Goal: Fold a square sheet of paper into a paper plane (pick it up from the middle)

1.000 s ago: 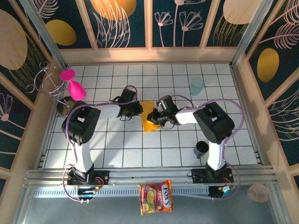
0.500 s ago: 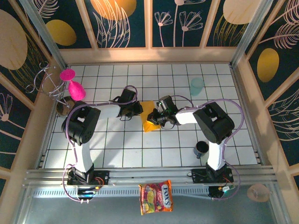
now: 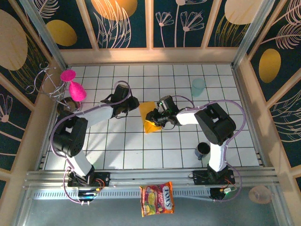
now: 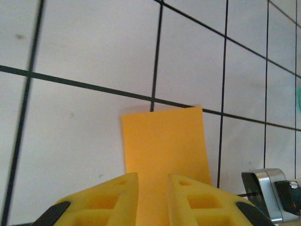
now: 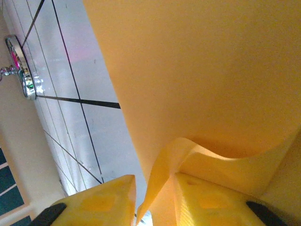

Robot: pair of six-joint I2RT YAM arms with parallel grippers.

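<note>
White-and-black arms (image 3: 96,113), seemingly lilac cables (image 3: 243,115), yellow jaws.

Only legible print is on the red-and-yellow snack packet (image 3: 156,198), lying approx. bottom centre of the top view: white block letters across its upper part. Reads sth like "TOXS", but the letters are small & soft, so the 1st and last chars are uncertain. Smaller print lower on the same packet, beside the fruit pics, is too blurred to make out.
</note>
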